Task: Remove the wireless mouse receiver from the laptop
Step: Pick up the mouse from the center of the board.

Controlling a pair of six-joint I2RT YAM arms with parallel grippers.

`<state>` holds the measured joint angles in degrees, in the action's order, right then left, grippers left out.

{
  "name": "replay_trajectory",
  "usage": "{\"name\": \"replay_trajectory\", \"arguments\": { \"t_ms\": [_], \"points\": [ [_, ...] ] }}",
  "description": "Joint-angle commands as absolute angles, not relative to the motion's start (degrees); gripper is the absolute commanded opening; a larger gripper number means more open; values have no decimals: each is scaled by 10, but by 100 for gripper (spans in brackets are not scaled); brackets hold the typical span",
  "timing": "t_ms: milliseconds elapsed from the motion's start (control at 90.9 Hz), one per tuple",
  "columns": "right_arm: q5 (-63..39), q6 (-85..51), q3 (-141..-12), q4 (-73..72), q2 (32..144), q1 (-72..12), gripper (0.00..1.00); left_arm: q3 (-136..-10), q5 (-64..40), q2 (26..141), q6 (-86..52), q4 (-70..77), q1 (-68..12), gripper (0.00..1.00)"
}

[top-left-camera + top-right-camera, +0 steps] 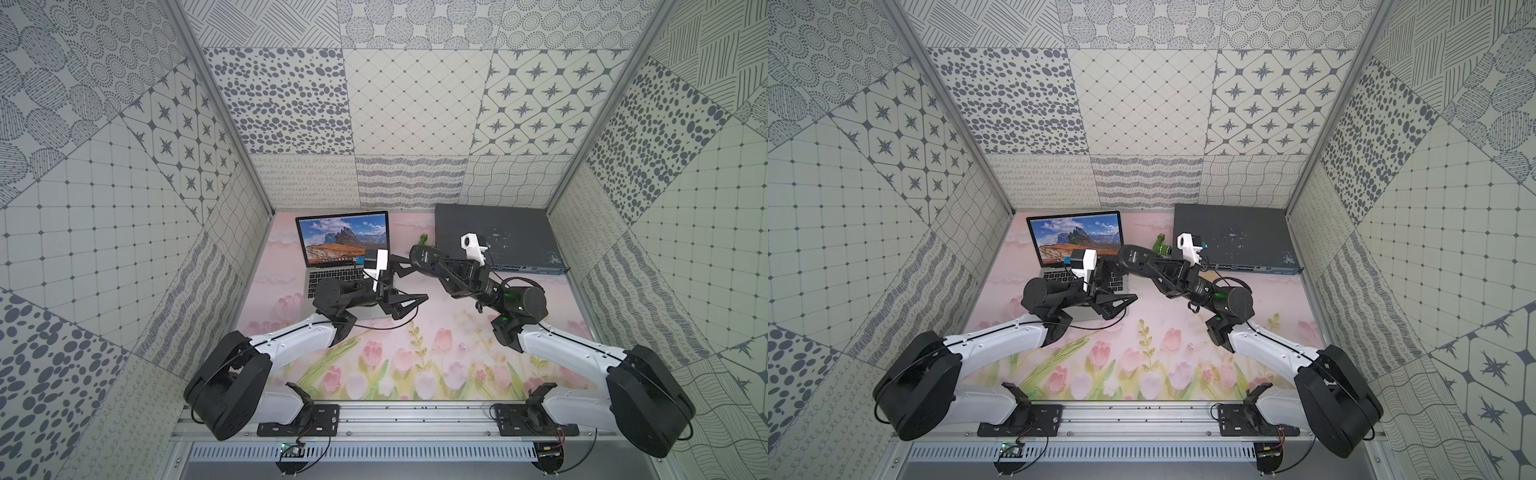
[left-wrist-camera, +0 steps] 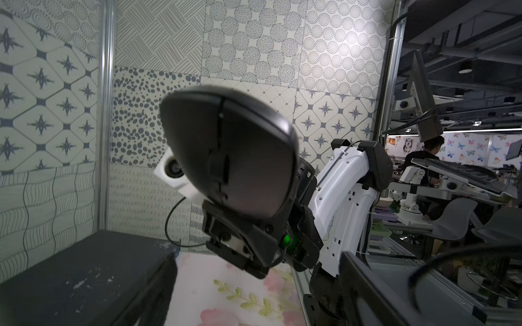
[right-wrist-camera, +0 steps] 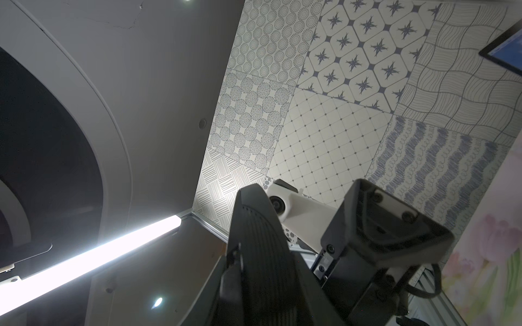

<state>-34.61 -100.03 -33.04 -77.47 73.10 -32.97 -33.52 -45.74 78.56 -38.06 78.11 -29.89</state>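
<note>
The laptop (image 1: pixel 343 237) stands open at the back left of the table, with a mountain picture on its screen (image 1: pixel 1076 235). The wireless mouse receiver is hidden; no view shows it. My right gripper (image 1: pixel 438 262) is shut on a black oval mouse (image 1: pixel 422 257) and holds it in the air just right of the laptop. The mouse fills the left wrist view (image 2: pixel 231 152) and shows edge-on in the right wrist view (image 3: pixel 260 254). My left gripper (image 1: pixel 415 282) stands open over the laptop's right front corner, facing the mouse, with nothing between its fingers (image 2: pixel 364 285).
A flat dark-grey network switch (image 1: pixel 494 237) lies at the back right and also shows in the left wrist view (image 2: pixel 70 268). A green gadget (image 1: pixel 1160 245) lies between it and the laptop. Patterned walls close in three sides of the flowered mat (image 1: pixel 415 365).
</note>
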Motion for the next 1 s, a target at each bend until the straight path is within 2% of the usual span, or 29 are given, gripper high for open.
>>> {"name": "replay_trajectory", "arguments": {
  "t_ms": [0,77,132,165,242,297,484,594,715,990],
  "points": [
    [-381,-981,-344,-800,758,-304,19,-255,-408,758,-473,763,-284,98],
    [-415,-958,-357,-780,780,-288,19,-213,-390,737,-510,753,-283,98],
    [-443,-932,-359,-749,791,-277,19,-206,-384,710,-548,682,-274,98],
    [-455,-913,-356,-734,795,-275,20,-221,-390,690,-577,589,-261,98],
    [-475,-875,-341,-701,790,-271,20,-315,-394,644,-556,238,-231,99],
    [-486,-849,-329,-669,777,-270,21,-350,-395,614,-519,125,-225,99],
    [-500,-779,-300,-574,724,-271,21,-307,-402,518,-553,127,-222,99],
    [-519,-799,-304,-583,724,-277,21,-306,-421,548,-561,137,-222,99],
    [-522,-799,-300,-572,715,-278,22,-298,-436,595,-601,217,-222,98],
    [-516,-786,-294,-562,727,-292,22,-309,-437,638,-638,278,-229,88]
  ]
}}
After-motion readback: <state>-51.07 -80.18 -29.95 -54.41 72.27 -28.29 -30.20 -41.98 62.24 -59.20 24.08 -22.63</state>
